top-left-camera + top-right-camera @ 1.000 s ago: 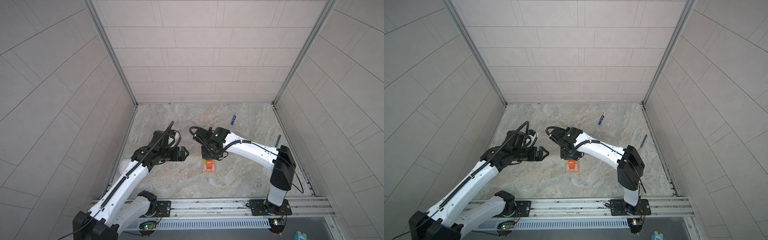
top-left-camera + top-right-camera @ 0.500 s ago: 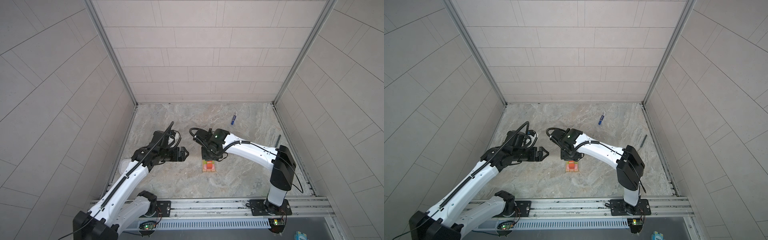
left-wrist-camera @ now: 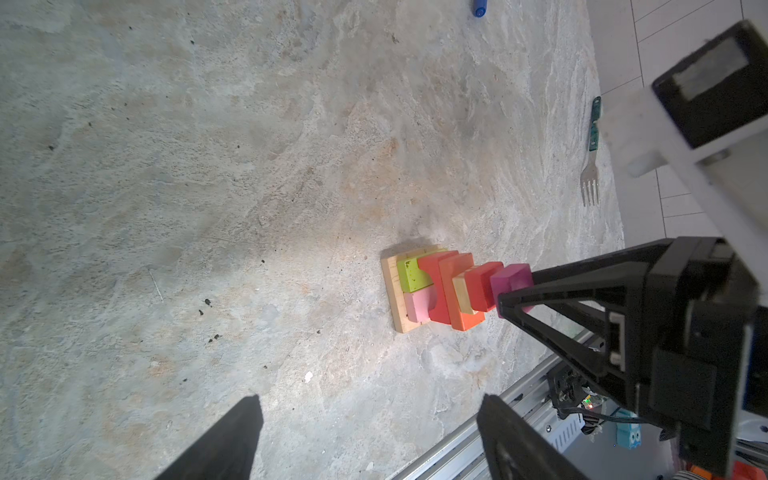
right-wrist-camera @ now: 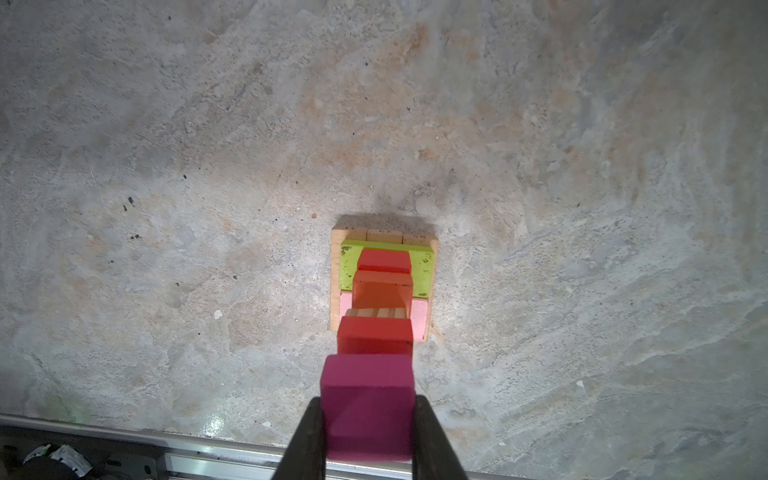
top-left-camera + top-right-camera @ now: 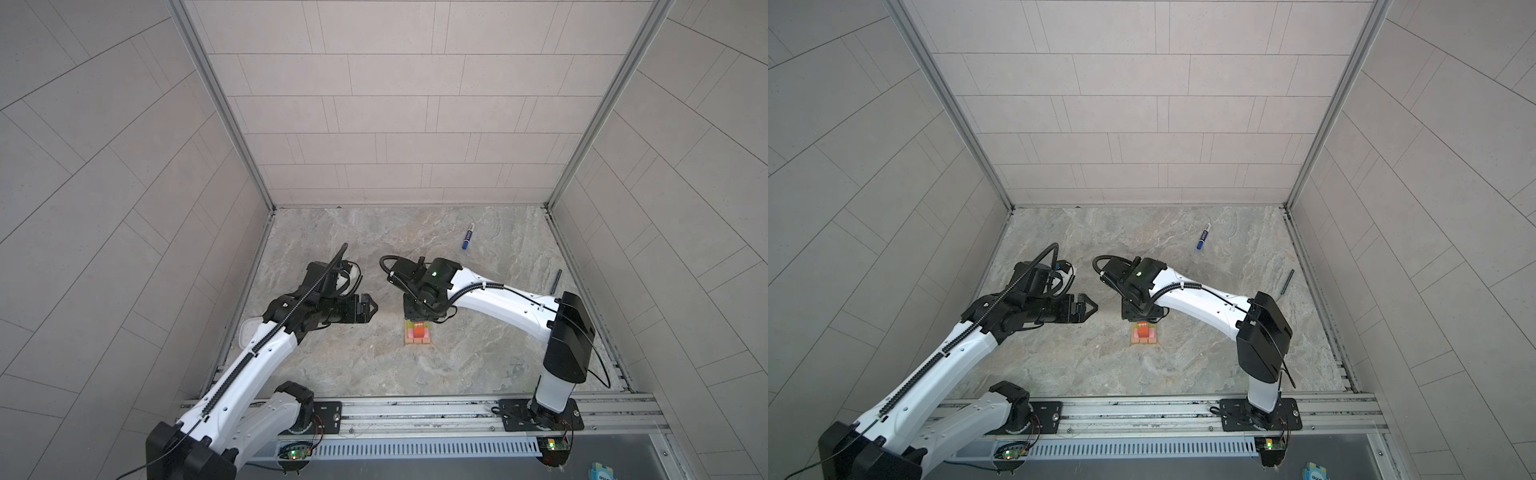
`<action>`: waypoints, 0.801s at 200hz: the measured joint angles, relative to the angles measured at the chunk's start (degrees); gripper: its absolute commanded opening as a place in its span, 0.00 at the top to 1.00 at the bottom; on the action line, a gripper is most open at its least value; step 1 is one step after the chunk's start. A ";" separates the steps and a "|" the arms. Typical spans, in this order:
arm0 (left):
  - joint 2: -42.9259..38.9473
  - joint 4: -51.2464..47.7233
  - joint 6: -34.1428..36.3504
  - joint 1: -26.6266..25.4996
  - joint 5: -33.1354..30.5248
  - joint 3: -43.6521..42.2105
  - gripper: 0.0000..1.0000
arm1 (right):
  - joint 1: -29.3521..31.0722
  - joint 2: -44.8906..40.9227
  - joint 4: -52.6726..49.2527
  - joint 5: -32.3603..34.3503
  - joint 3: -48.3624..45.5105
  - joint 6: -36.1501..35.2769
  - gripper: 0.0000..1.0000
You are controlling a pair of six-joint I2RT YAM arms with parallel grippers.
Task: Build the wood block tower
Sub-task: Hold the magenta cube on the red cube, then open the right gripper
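Observation:
The wood block tower (image 3: 440, 291) stands on the stone floor: tan planks at the base, then a lime-green and a pink brick, a red arch, an orange brick, a tan plank and a red cube. A magenta cube (image 4: 368, 395) sits on top against the red cube, and my right gripper (image 4: 368, 401) is shut on its two sides from above. In both top views the right wrist covers the tower's top (image 5: 419, 334) (image 5: 1144, 334). My left gripper (image 3: 370, 405) is open and empty, off to the tower's left (image 5: 372, 308).
A blue marker (image 5: 467, 236) lies toward the back right. A fork with a dark green handle (image 3: 592, 158) lies by the right wall. A white flat object (image 5: 248, 332) shows under the left arm by the left wall. A metal rail (image 5: 415, 411) runs along the front.

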 measured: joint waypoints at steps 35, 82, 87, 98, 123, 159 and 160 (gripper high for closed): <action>0.00 0.00 0.00 0.00 0.00 0.00 0.12 | 0.00 -0.09 0.04 0.00 0.00 0.00 0.73; 0.00 0.00 0.00 0.00 0.00 0.00 0.12 | 0.00 -0.09 0.31 -0.02 -0.35 0.00 0.73; 0.00 0.00 0.00 0.00 0.00 0.00 0.12 | 0.00 -0.09 0.37 -0.02 -0.48 0.00 0.73; 0.00 0.00 0.00 0.00 0.00 0.00 0.12 | 0.00 -0.09 0.44 -0.02 -0.81 0.00 0.72; 0.00 0.00 0.00 0.00 0.00 0.00 0.12 | 0.00 -0.09 0.50 -0.02 -1.18 0.00 0.72; 0.00 0.00 -0.02 0.00 0.00 0.00 0.12 | 0.00 -0.09 0.90 -0.07 -1.33 -0.02 0.70; 0.00 0.00 0.00 0.00 0.00 0.00 0.12 | 0.00 -0.09 0.90 -0.07 -1.33 -0.04 0.70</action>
